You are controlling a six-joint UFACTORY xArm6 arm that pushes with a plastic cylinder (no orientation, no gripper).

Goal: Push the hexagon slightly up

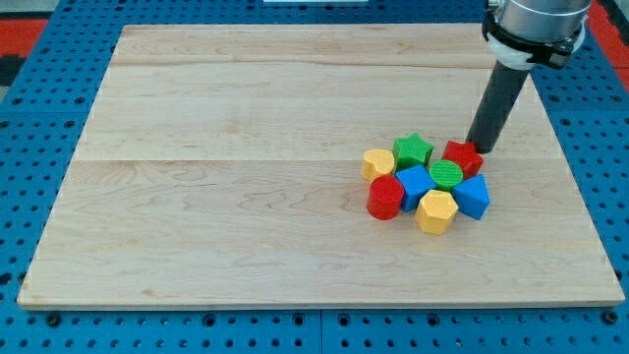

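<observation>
The yellow hexagon (435,211) lies at the bottom of a tight cluster of blocks right of the board's middle. Touching it are a blue block (415,184) at its upper left, a green cylinder (446,175) above it and a blue block (474,197) at its right. A red cylinder (385,198) lies further left. A yellow heart-like block (377,163), a green star (413,151) and a red star (462,157) form the cluster's top row. My tip (481,149) is at the red star's upper right edge, on the far side of the cluster from the hexagon.
The wooden board (246,147) rests on a blue pegboard table. The board's right edge (575,177) is about a hundred pixels right of the cluster. The arm's body (536,25) hangs over the top right corner.
</observation>
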